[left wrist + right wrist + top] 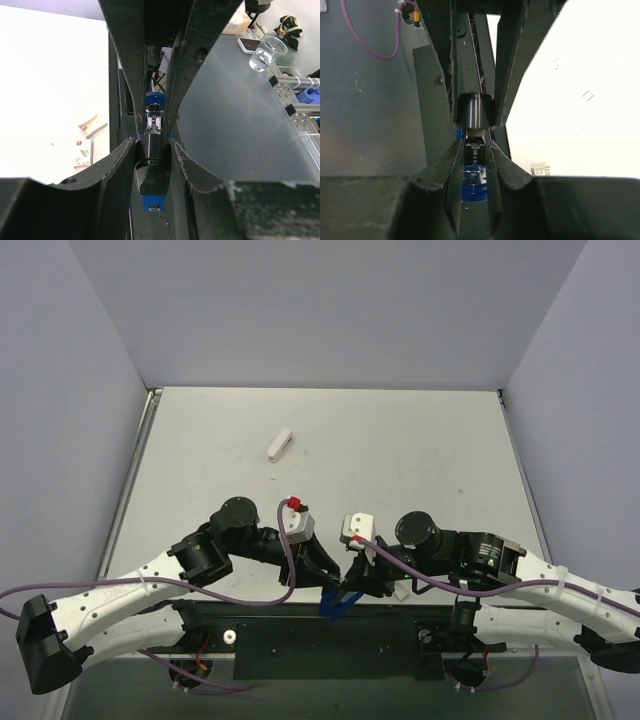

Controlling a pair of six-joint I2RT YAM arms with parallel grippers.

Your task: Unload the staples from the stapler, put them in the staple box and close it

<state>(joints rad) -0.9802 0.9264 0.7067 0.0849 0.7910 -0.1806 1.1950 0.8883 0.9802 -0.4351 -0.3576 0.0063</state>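
L gripper point(154, 145) & R gripper point(475, 146) both clamped tight on the blue stapler point(335, 602), from opp. sides, at the near table point(420, 440) edge. A few staples point(588, 95) lie loose on the tabletop, apart from it. White stapler point(281, 444) sits well away, further out.

Walls: three plain, pale lilac-grey panels point(330, 310) close in the table on the left, back and right.
Table: a flat, matt, light grey top point(400, 450) with a metal strip point(132, 470) along its left edge.
Light: soft and even from above. The tabletop glares white in the wrist views.
Beyond the table: a frosted panel point(240, 115), a clear plastic cup point(266, 50) and metal framing point(300, 97).
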